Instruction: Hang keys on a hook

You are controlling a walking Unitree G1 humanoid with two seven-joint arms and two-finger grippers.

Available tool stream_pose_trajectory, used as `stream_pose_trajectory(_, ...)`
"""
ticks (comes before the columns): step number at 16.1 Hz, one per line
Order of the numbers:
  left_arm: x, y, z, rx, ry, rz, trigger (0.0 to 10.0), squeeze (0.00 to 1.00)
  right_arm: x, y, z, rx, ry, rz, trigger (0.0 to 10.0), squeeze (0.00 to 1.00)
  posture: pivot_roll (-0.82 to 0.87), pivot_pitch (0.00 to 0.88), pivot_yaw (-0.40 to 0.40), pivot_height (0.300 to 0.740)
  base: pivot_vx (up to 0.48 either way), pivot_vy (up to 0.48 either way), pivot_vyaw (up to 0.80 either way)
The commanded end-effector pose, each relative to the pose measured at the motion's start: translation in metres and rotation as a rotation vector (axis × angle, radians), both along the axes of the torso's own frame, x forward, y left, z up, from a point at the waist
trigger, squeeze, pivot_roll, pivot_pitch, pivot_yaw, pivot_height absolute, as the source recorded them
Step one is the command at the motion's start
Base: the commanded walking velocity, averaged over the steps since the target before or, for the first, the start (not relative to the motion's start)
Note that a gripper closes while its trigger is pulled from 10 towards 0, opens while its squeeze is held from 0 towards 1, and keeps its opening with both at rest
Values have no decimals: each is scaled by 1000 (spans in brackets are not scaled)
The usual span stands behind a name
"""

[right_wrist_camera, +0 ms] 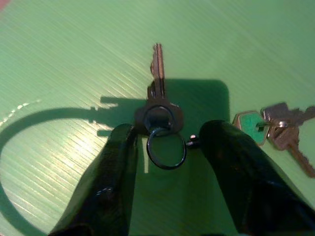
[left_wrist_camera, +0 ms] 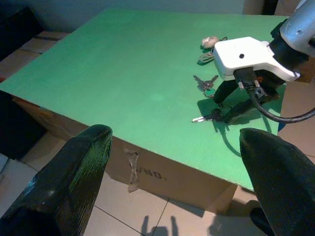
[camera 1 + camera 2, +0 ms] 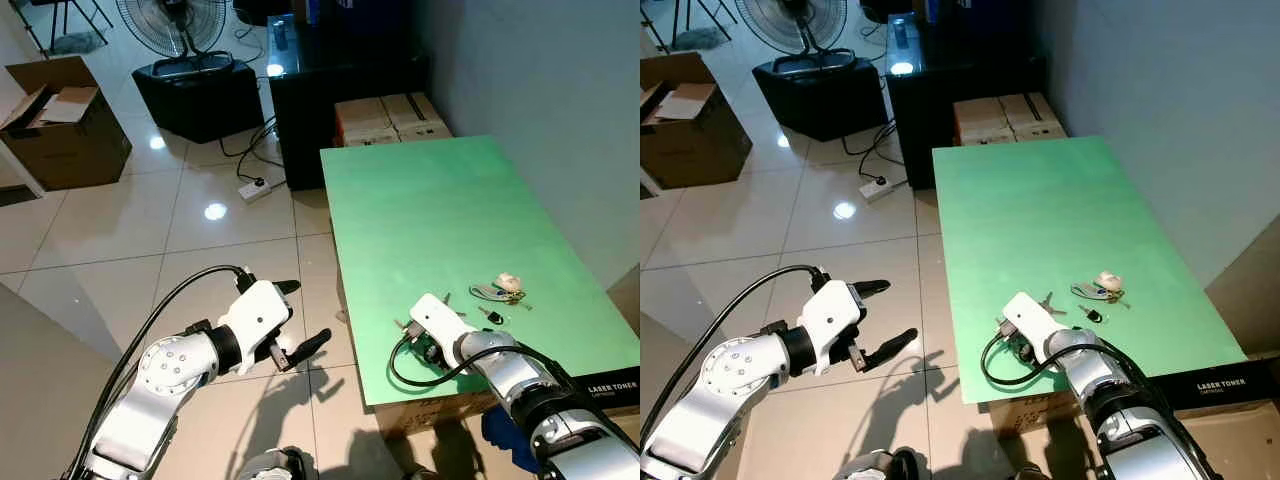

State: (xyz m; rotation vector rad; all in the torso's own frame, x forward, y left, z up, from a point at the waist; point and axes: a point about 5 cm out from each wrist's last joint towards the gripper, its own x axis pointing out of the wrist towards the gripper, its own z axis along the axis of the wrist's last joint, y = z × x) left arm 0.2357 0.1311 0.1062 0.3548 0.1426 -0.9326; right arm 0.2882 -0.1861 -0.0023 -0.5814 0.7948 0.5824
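A single key with a black head and a black ring (image 1: 158,118) lies near the front left corner of the green table (image 3: 430,200). My right gripper (image 1: 167,135) is down on it, open, with the ring between its two fingers. Right beside it lies a small bunch of keys with a green tag (image 1: 273,127). A third bunch with a pale fob (image 3: 503,288) lies farther right on the table. My left gripper (image 3: 305,312) hovers open and holding nothing over the tiled floor, left of the table's front edge.
The table top rests on cardboard boxes (image 2: 147,169), with a grey wall (image 3: 560,90) along its right side. Behind it stand a black cabinet (image 3: 330,90) and two boxes (image 3: 390,118). A power strip with cables (image 3: 255,187), a black box with a fan (image 3: 175,25) on it and an open carton (image 3: 60,120) are on the floor.
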Motion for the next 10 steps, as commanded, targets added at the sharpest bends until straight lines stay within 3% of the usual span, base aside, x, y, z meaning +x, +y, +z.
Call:
stream_pose_trajectory(1, -2, 3, 2, 4, 3, -4, 10000, 0, 4, 3, 2, 21, -17, -8, 549, 0, 72, 89, 111, 740, 0, 0, 0)
stream_pose_trajectory(2, -3, 3, 2, 4, 6, -7, 10000, 0, 4, 3, 2, 21, -15, -7, 0, 0, 74, 88, 110, 740, 0, 0, 0)
stream_pose_trajectory(10, -5, 1, 3, -16, 37, -36, 10000, 0, 5, 5, 1, 34, -11, -4, 0, 0, 75, 84, 111, 740, 0, 0, 0)
